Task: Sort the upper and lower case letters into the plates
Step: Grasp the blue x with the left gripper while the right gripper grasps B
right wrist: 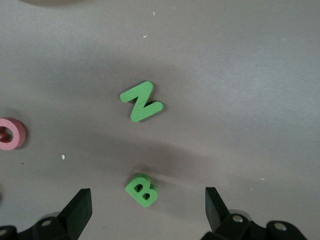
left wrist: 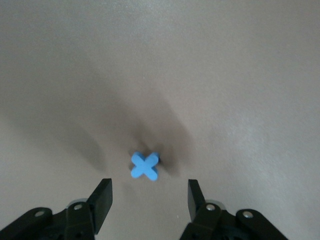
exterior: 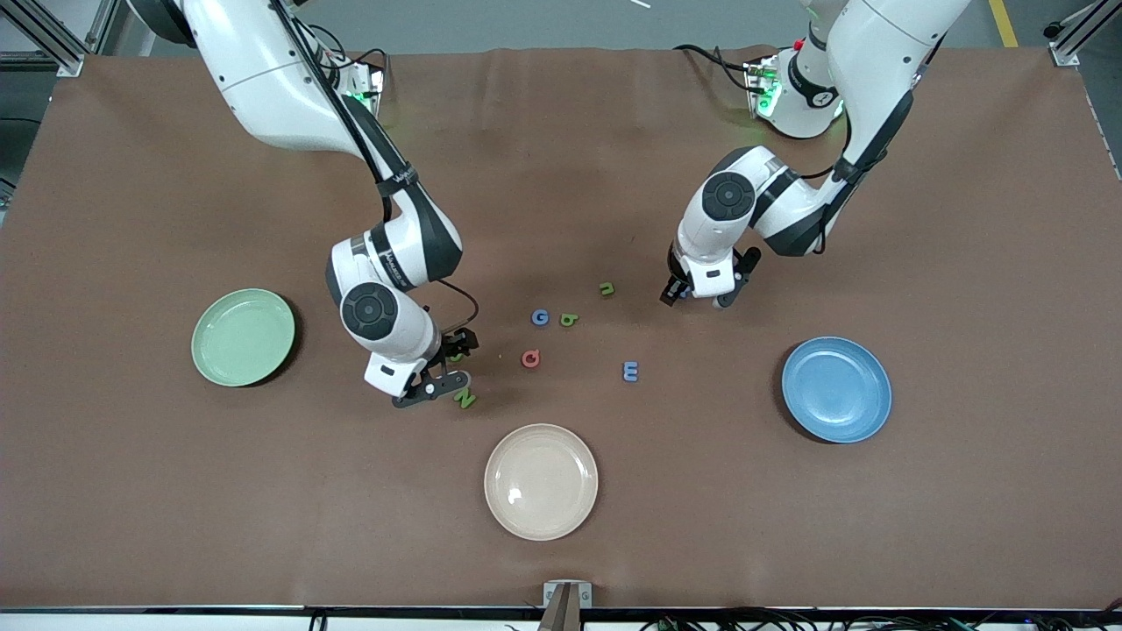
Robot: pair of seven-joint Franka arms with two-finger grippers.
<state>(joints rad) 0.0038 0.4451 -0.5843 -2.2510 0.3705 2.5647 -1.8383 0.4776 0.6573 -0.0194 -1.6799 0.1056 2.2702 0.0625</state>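
Blue cross-shaped toy letter (left wrist: 145,166) lying between left gripper (left wrist: 149,196) fingers, parted; needing lowering and closing. Right gripper (right wrist: 148,206) hovering wide over green foam B (right wrist: 141,190).

A brown, matte tabletop (exterior: 561,526) filled nearly the whole scene, its covering faintly creased toward the robots' end. Above it ran a strip of grey floor (exterior: 526,22) with what may have been a yellow line (exterior: 1004,22). Aluminium frame bars (exterior: 44,39) stood at the corners. Dark cables (exterior: 789,620) trailed along the nearest edge. Light was even and soft.
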